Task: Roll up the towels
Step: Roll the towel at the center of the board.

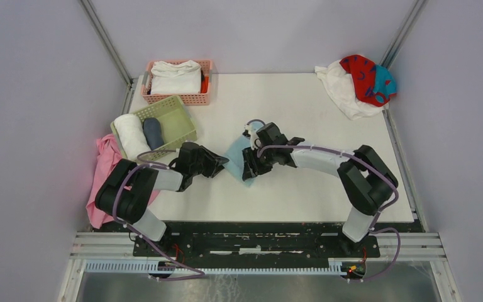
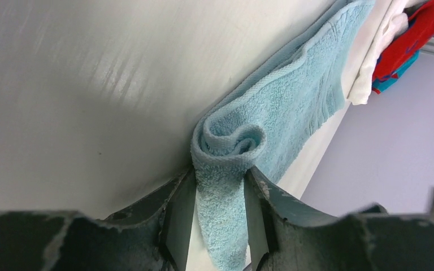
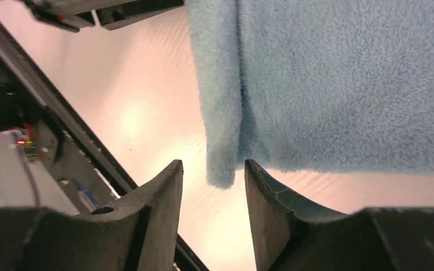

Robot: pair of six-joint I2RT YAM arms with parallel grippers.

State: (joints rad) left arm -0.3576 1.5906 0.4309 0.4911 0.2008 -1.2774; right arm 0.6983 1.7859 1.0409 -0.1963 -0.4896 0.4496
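A small light blue towel (image 1: 236,153) lies at the table's middle, between both grippers. My left gripper (image 1: 218,165) is part open around its partly rolled end. In the left wrist view the curled roll (image 2: 231,141) sits just past the fingertips, and terry fills the gap of the left gripper (image 2: 220,172). My right gripper (image 1: 249,167) stands open at the towel's near corner. In the right wrist view that corner (image 3: 223,169) hangs between the tips of the right gripper (image 3: 213,165), ungripped, with the towel (image 3: 344,79) above. A white towel (image 1: 343,91) and a red towel with teal marks (image 1: 365,78) lie heaped at the back right corner.
A pink basket (image 1: 188,99) at the back left holds a folded white cloth. Beside it, a green basket (image 1: 185,119) holds a white roll (image 1: 129,133) and a dark blue roll (image 1: 153,132). A plain pink cloth (image 1: 104,170) hangs over the left edge.
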